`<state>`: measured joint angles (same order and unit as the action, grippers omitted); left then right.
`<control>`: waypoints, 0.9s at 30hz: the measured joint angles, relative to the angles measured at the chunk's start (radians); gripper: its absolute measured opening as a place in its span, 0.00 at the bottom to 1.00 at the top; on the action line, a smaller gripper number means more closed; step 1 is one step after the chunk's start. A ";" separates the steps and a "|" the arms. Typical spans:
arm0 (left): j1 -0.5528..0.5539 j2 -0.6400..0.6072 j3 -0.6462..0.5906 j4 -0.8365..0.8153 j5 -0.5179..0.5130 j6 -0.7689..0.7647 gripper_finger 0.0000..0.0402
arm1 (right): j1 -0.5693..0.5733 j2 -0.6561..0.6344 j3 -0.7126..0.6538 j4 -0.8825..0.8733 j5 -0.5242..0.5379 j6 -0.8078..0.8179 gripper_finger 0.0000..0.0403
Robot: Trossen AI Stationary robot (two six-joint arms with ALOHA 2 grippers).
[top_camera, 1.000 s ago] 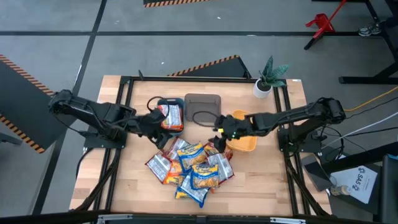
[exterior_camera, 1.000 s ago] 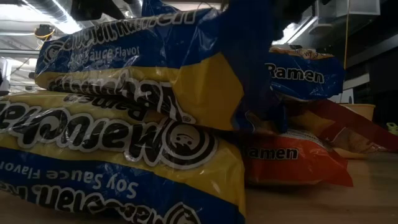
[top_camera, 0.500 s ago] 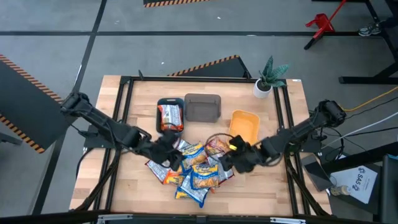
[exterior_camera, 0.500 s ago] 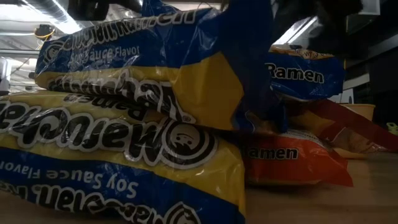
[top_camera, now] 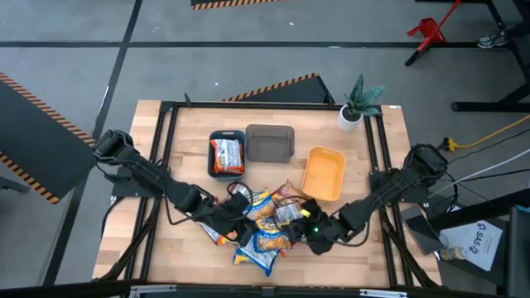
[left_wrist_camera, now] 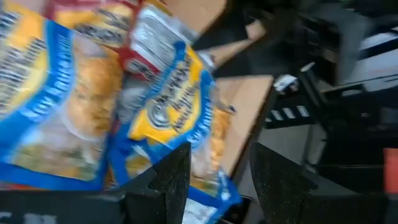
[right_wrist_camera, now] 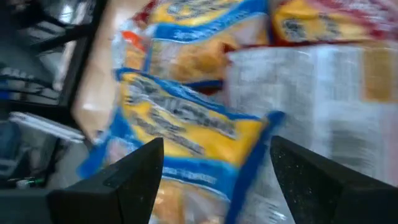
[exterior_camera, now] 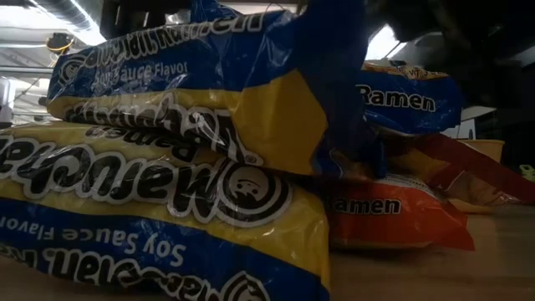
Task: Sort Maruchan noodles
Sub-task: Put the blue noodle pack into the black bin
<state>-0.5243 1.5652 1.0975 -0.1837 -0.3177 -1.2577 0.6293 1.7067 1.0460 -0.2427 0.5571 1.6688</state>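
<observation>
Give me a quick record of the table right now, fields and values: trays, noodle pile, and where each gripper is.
teal tray: holds one orange-red packet
grey tray: nothing visible inside
orange tray: nothing visible inside
pile: mixed noodle packets, overlapping, near the table's front middle
left gripper: open, at the pile's left side
right gripper: open, at the pile's right side
held: nothing seen in either gripper
plant: back right corner
</observation>
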 joint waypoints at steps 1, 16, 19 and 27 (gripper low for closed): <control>-0.003 0.000 -0.016 0.039 0.007 -0.013 0.39 | 0.009 0.005 -0.001 -0.003 0.018 0.018 0.70; -0.058 0.018 -0.219 0.420 -0.102 -0.178 0.38 | 0.050 0.041 0.000 0.052 0.053 0.048 0.70; -0.059 0.020 -0.219 0.353 -0.109 -0.231 0.38 | 0.051 0.059 0.000 0.061 0.046 0.037 0.70; -0.058 0.034 -0.219 0.315 -0.100 -0.319 0.38 | 0.051 0.062 0.000 0.071 0.025 -0.001 0.70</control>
<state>-0.5821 1.5990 0.8783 0.1311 -0.4179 -1.5769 0.6800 1.7683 1.0462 -0.1718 0.5817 1.6677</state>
